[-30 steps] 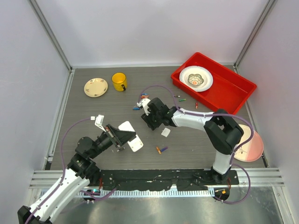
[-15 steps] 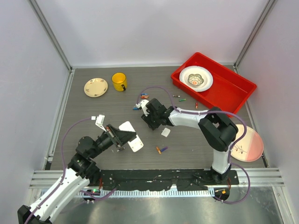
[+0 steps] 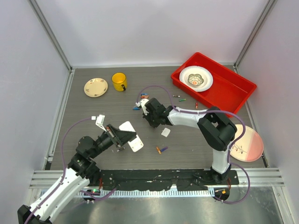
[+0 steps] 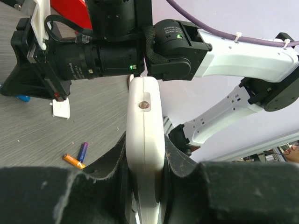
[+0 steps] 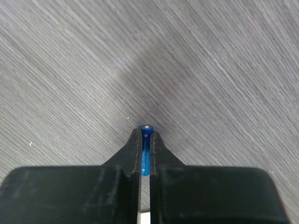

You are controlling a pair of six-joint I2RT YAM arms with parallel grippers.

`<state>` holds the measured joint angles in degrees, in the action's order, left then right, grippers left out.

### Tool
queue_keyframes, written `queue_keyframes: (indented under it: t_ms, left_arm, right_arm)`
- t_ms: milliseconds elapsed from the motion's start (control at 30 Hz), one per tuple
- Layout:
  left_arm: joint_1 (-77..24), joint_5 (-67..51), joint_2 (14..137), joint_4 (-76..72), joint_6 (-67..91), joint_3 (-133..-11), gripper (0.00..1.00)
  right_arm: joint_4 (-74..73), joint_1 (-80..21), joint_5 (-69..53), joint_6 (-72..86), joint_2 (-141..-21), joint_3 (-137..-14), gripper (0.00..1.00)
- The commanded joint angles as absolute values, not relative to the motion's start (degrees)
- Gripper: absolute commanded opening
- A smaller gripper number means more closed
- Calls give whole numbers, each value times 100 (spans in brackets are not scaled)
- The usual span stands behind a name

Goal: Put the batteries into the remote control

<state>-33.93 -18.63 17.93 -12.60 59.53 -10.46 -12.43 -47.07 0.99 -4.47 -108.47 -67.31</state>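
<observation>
My left gripper [image 3: 122, 139] is shut on the white remote control [image 3: 135, 143] and holds it off the table at the near left. In the left wrist view the remote [image 4: 145, 126] stands edge-on between the jaws. My right gripper [image 3: 151, 122] is shut on a blue battery [image 5: 146, 149], lengthwise between its fingers, just above bare table. Its tip pokes past the fingertips [image 5: 135, 140]. An orange and a purple battery [image 3: 161, 150] lie near the middle, also in the left wrist view [image 4: 74, 160]. More batteries [image 3: 141, 98] lie behind the right gripper.
A small white square piece [image 3: 166, 132] lies by the right gripper. A yellow mug [image 3: 119, 81] and a small plate [image 3: 96, 87] stand at the back left. A red tray [image 3: 229, 91] with a white bowl [image 3: 196, 78] is back right. A pink plate [image 3: 247, 144] lies right.
My right gripper has drawn slightly back and left, and its elbow has swung left. The left arm and the remote have not moved.
</observation>
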Motion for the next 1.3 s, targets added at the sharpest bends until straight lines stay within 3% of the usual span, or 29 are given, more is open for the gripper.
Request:
queue_keyframes:
  t_ms: [0, 200, 600, 733, 800, 1067, 1267]
  left_arm:
    - [-3357, -1899, 1881, -1643, 5932, -1072, 1]
    - [-3357, -1819, 2345, -2047, 6073, -1099, 0]
    - [-3358, -2101, 4077, -3242, 6284, -1635, 0]
    - [-3357, -2057, 4525, -3471, 6328, -1801, 0]
    - [-3357, -2109, 4868, -3655, 6424, -1854, 0]
    - [-3357, -3258, 5765, -4403, 6811, -1986, 0]
    - [-3357, -4024, 5968, -4798, 7075, -2074, 0]
  right_arm:
    - [-1432, -4711, 482, -159, -10916, -6961, 1]
    - [-1389, -4702, 1247, 887, -10074, -6716, 1]
    - [-1450, -4790, 1854, 2467, -6435, -5424, 1]
    - [-1301, -5166, 2039, 2769, -6056, -5212, 1]
    - [-1336, -5596, 2747, 2576, -6029, -5221, 1]
    - [-834, -8003, 3708, 906, -5985, -5395, 1]
    - [-1213, -8586, 3771, 186, -6275, -5704, 1]
